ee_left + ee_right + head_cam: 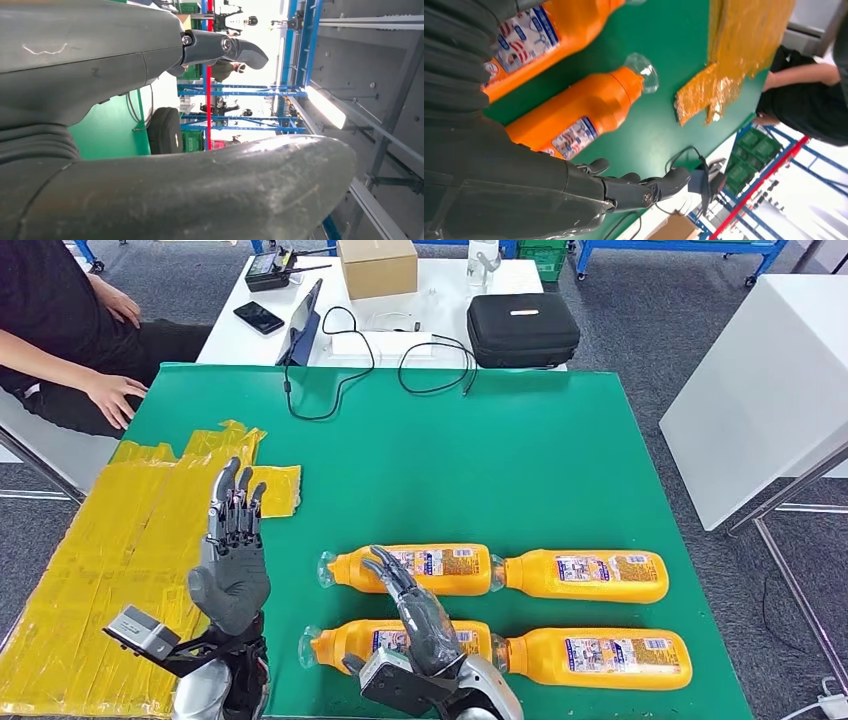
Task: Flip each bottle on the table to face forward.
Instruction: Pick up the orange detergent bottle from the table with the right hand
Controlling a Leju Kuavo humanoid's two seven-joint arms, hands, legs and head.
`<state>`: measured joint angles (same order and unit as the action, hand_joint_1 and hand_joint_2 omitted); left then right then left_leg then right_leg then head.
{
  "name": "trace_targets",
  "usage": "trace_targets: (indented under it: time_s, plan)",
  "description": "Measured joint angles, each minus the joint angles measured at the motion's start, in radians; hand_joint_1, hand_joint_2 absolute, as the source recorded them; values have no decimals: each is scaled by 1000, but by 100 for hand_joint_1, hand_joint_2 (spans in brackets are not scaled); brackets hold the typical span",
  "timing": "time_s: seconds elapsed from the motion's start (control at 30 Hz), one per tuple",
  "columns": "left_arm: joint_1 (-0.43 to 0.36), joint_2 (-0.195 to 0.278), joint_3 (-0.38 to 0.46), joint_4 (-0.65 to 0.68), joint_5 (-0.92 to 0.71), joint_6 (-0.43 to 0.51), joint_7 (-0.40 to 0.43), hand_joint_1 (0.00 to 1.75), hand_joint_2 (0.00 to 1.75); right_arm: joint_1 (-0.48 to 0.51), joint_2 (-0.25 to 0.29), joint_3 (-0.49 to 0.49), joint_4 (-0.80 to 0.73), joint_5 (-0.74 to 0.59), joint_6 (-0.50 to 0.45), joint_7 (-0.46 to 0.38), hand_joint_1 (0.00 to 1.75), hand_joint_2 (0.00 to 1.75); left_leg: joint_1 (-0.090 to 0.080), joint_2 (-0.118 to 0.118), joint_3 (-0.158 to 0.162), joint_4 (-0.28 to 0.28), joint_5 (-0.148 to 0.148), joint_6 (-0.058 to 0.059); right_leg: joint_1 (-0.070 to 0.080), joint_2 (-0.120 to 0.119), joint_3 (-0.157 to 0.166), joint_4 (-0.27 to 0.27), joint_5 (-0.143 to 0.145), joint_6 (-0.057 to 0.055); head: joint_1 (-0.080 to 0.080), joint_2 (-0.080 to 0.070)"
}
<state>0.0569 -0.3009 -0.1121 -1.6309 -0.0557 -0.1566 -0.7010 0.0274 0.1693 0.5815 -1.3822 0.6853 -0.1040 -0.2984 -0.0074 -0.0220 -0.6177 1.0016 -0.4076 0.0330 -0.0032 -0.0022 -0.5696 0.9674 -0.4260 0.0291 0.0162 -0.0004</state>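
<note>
Both robot hands hang open over the near edge of the green table (560, 460), four orange bottles lying beside them.

Right hand (415, 610) hovers with fingers spread and holding nothing, just above the gap between the near-left bottle (400, 642) and the far-left bottle (420, 568), each lying on its side with its clear cap away from the hand's right. Beyond that hand's right side lie the near-right bottle (600, 656) and far-right bottle (590, 575), labels up. Left hand (232, 560) is raised, fingers straight and apart, empty, beside yellow taped sheeting (120, 540). Ahead of it a person's hand (112, 395) rests at the table corner.
</note>
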Motion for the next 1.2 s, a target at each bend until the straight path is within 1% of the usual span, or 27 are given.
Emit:
trace_targets:
  time_s: [0.43, 0.6, 0.7, 0.83, 1.0, 1.1, 1.2]
  plan:
    - [7, -3, 17, -2, -1, 0, 0, 0, 0, -7, -7, 18, 31, 1, -5, 2, 0, 175, 0, 0, 0, 0, 0, 0, 0, 0, 0, 0, 0, 0, 0, 0]
    - [16, -6, 25, -7, -7, 1, 0, 0, 0, -1, -19, 28, 22, 48, -33, 35, 0, 175, 0, 0, 0, 0, 0, 0, 0, 0, 0, 0, 0, 0, 0, 0]
    - [30, -8, 34, -20, -6, 2, 0, 0, 0, 15, -43, 45, -7, 99, -52, 59, 0, 175, 0, 0, 0, 0, 0, 0, 0, 0, 0, 0, 0, 0, 0, 0]
    - [50, -9, 54, -42, -6, 4, 0, 0, 0, 43, -95, 78, -80, 172, -76, 90, 0, 175, 0, 0, 0, 0, 0, 0, 0, 0, 0, 0, 0, 0, 0, 0]
    - [61, -11, 66, -56, -6, 4, -1, 0, 0, 60, -135, 104, -133, 192, -82, 104, 0, 175, 0, 0, 0, 0, 0, 0, 0, 0, 0, 0, 0, 0, 0, 0]
    - [68, -12, 73, -66, -4, 1, -1, 0, 0, 65, -164, 120, -157, 238, -82, 143, 0, 175, 0, 0, 0, 0, 0, 0, 0, 0, 0, 0, 0, 0, 0, 0]
    - [80, -12, 88, -80, 7, -8, -1, 0, 0, 74, -209, 139, -180, 290, -85, 186, 0, 175, 0, 0, 0, 0, 0, 0, 0, 0, 0, 0, 0, 0, 0, 0]
